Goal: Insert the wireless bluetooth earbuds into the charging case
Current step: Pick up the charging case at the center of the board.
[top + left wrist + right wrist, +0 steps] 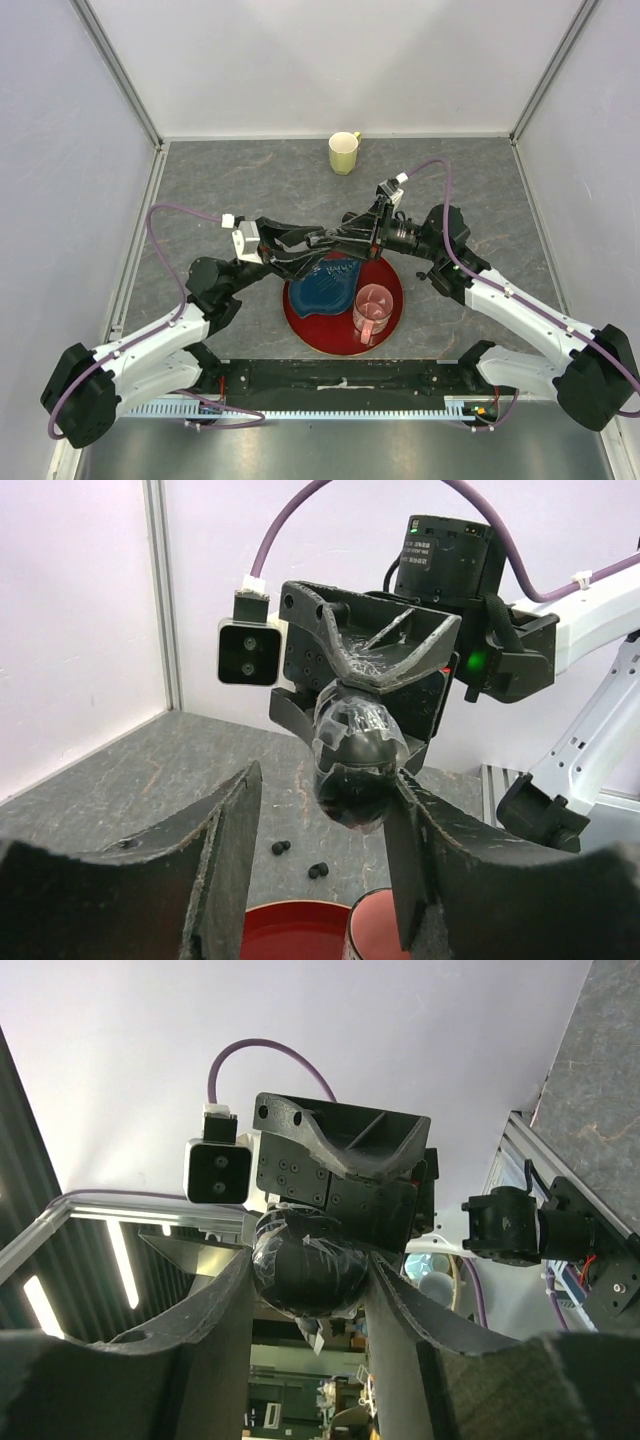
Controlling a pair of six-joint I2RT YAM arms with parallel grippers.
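You have one grey stone-patterned tabletop (240, 180), and at its middle one red round plate (325, 335); take that plate as your landmark. On the plate's left half lies one blue leaf-shaped glassy dish (325, 285). On its right half stands one pink see-through plastic cup (372, 310). Well beyond the plate, near the back wall, stands one pale yellow-green mug (344, 152), apart from everything else.

Both arms meet above the plate's far edge, so from overhead they block your sight of the tabletop there. The right gripper (310, 1260) pinches one black pebble-shaped charging case (355, 750) wrapped in clear crinkled film, held up in the air over that edge. The left gripper (322, 780) faces it with its jaws spread to either side of the case's lower half. Its right-hand finger is at the case, while its left-hand finger stands clear of it.

You can count two tiny black bean-shaped earbuds (281, 847) in the left wrist view (the overhead view hides one of them under the arms). They lie on the tabletop just past the plate's rim, near each other, with the case above them.
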